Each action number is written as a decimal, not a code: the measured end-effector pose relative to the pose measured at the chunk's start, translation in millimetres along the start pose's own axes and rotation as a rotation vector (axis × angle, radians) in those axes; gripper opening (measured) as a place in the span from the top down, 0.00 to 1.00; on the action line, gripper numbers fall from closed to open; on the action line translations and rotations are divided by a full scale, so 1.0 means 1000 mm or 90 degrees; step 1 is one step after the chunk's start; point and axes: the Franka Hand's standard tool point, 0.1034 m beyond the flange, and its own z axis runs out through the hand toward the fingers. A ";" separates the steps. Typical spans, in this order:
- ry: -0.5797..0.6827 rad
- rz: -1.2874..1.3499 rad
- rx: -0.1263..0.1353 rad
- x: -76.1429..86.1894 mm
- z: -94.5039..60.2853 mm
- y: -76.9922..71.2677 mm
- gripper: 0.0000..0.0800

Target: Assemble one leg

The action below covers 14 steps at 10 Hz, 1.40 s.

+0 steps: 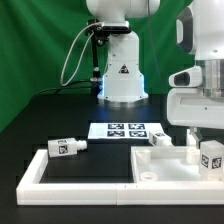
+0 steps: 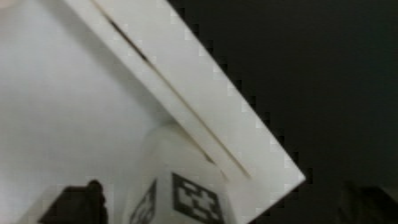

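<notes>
Nearest edge: the white frame wall (image 1: 75,182) runs closest to you in the exterior view, bounding a black counter (image 1: 60,115).
Gripper: the gripper (image 1: 203,135) hangs at the exterior view's right, over the frame's corner. In the wrist view you see dark fingertips (image 2: 80,200) low in the picture, with a tagged white post rising between them.
Gripper state: it is open, merely straddling the post, not clamped.
Leg: the leg (image 2: 178,185) stands upright under the gripper, tag facing the wrist camera; in the exterior view it is the tagged post (image 1: 211,156) at the right edge.
Handling, judged: light, stiff plastic, smooth sides, likely slippery. Take it across the plain flanks, mid-height, and keep it vertical.
Tabletop panel: the large white panel (image 2: 71,110) fills the wrist view just beside the leg; its raised edge is what you could clip.
Other legs: one lies tilted on the frame's far left wall (image 1: 67,146), another near the middle (image 1: 159,138), well apart from the gripper.
Marker board: marker board (image 1: 128,130) lies flat behind the frame.
Background: robot base (image 1: 122,75), out of the way.
</notes>
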 end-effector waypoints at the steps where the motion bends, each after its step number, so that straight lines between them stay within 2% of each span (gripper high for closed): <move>1: 0.000 -0.045 0.000 0.001 0.000 0.001 0.19; 2: 0.003 -0.121 -0.001 0.003 0.001 0.003 0.19; 4: 0.008 -0.327 -0.015 0.015 0.000 0.015 0.19; 6: 0.009 -0.493 -0.036 0.022 -0.004 0.010 0.19; 8: 0.009 -0.521 -0.039 0.022 -0.002 0.010 0.19; 9: 0.009 -0.512 -0.039 0.022 -0.002 0.010 0.32; 10: 0.009 -0.510 -0.039 0.022 -0.002 0.010 0.49; 11: 0.009 -0.474 -0.037 0.021 -0.002 0.010 0.49; 12: 0.010 -0.423 -0.036 0.021 -0.002 0.010 0.64; 14: 0.012 -0.343 -0.034 0.021 -0.002 0.010 0.64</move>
